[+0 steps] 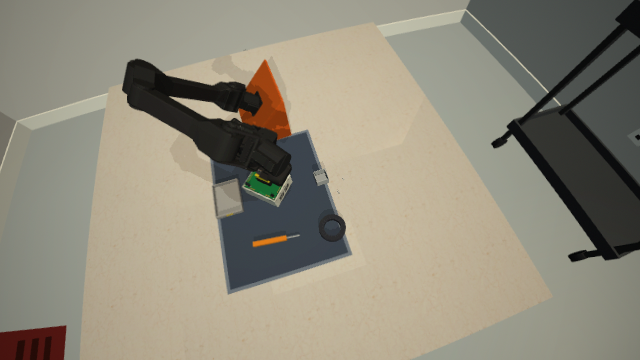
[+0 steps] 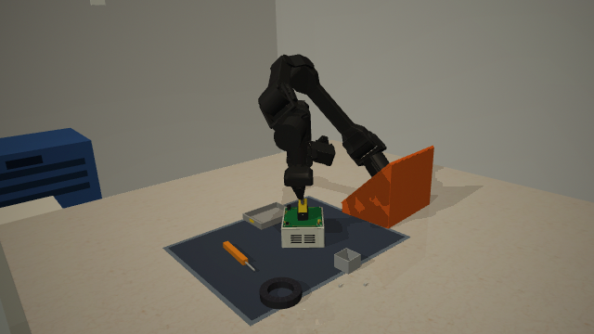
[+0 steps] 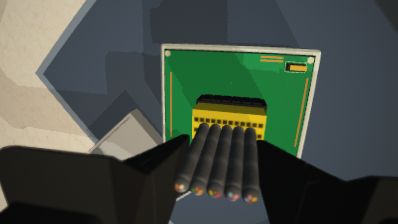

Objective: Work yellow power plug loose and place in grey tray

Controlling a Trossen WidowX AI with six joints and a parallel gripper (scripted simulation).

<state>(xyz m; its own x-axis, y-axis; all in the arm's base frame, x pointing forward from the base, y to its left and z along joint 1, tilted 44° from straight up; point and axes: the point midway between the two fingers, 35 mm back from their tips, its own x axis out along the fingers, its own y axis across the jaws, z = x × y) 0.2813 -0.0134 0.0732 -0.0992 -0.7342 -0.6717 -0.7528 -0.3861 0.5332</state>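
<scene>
The hand (image 2: 301,199) (image 3: 222,145) is pinching the yellow power plug (image 1: 262,178) (image 2: 303,206) (image 3: 229,116), which sits below it at the black socket (image 2: 303,215) (image 3: 231,100) on the circuit board (image 1: 266,189) (image 2: 290,217) (image 3: 215,72). The grip looks made; loosening, carrying, releasing and backing off remain. The grey tray (image 1: 228,198) (image 2: 263,220) (image 3: 131,131) lies just beside the board, its low wall something to clear. The orange screwdriver (image 1: 270,241) (image 2: 235,252), black ring (image 1: 324,236) (image 2: 280,301) and small grey box (image 1: 321,178) (image 2: 347,262) stand apart from the hand, probably off that short route. Dark cable stubs (image 3: 216,160) rise between the fingers and could snag.
</scene>
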